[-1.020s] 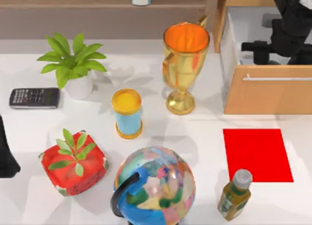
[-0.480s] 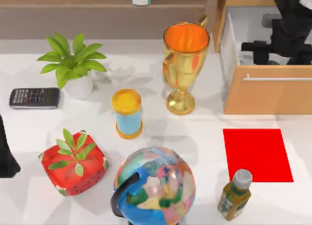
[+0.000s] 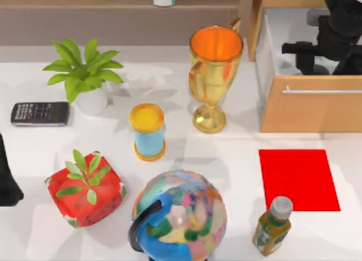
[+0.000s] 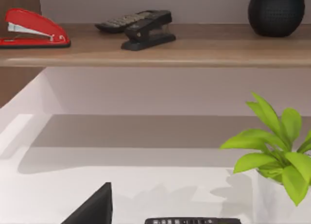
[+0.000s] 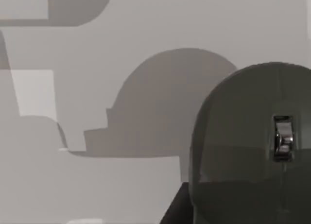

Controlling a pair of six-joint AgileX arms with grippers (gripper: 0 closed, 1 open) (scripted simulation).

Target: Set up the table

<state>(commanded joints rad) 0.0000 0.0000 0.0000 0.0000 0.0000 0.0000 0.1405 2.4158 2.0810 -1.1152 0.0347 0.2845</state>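
While poised above the open drawer (image 3: 294, 102) at the surface (image 3: 237, 153) right rear, right end effector (image 3: 317, 48) lifting grey mouse (image 5: 252, 146); mouse held between its fingers; left arm parked.

Gold trophy (image 3: 214, 74) stood centre, yellow-capped blue cylinder (image 3: 147, 131) beside it, globe (image 3: 180, 215) in front of it, red mat (image 3: 298, 178) nearby, potted plant (image 3: 85, 74) well apart.

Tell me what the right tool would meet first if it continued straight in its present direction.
Nothing in view: the right tool is rising out of the open drawer with the grey computer mouse in its grip. Depth is unclear.
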